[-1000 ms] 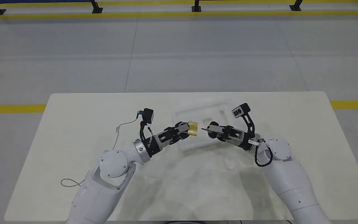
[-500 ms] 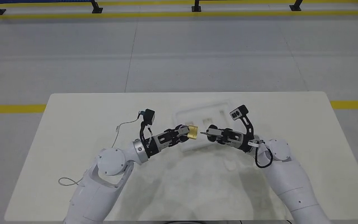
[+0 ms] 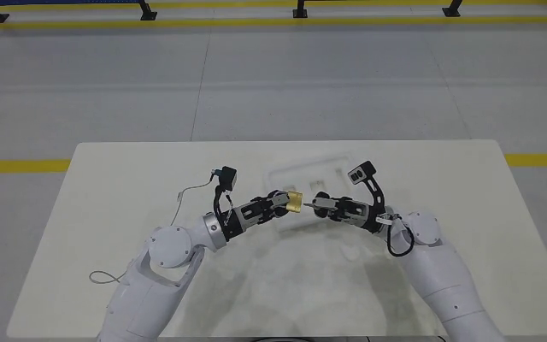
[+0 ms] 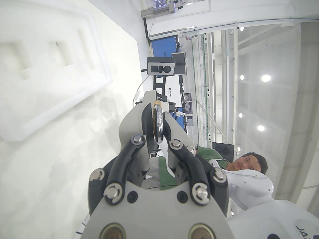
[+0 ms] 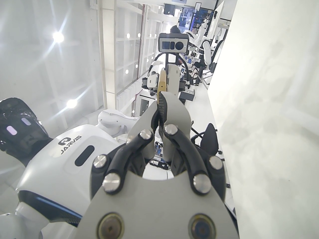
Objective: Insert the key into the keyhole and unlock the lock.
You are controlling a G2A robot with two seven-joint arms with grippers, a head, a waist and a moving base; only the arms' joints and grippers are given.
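Lock (image 3: 295, 202) — a small brass padlock — is held above the white table (image 3: 102, 214), just right of the centre of the top view. The left gripper (image 3: 285, 204) reaches in from the lower left, its fingers pinched on the lock's body. In the left wrist view the lock shows edge-on at mid-frame, a thin metal rim squeezed between the two dark pads (image 4: 147, 123).

The right gripper (image 3: 317, 203) comes in from the right of the top view and points straight at the lock. Its fingers (image 5: 174, 110) are pressed together on the key (image 3: 307, 203). Just a sliver of the key shows between fingertips and lock, too small to tell whether the blade has entered the keyhole. In the top view the two grippers stand tip to tip, with almost no gap between them. In the right wrist view the lock stands just past the closed fingertips, a narrow yellow strip slightly above mid-frame, with the left arm's wrist camera (image 5: 173, 45) behind it.

A white foam tray (image 3: 329, 167) with shallow recesses lies on the table beneath the grippers, showing above and below them in the top view and at the upper left of the left wrist view.
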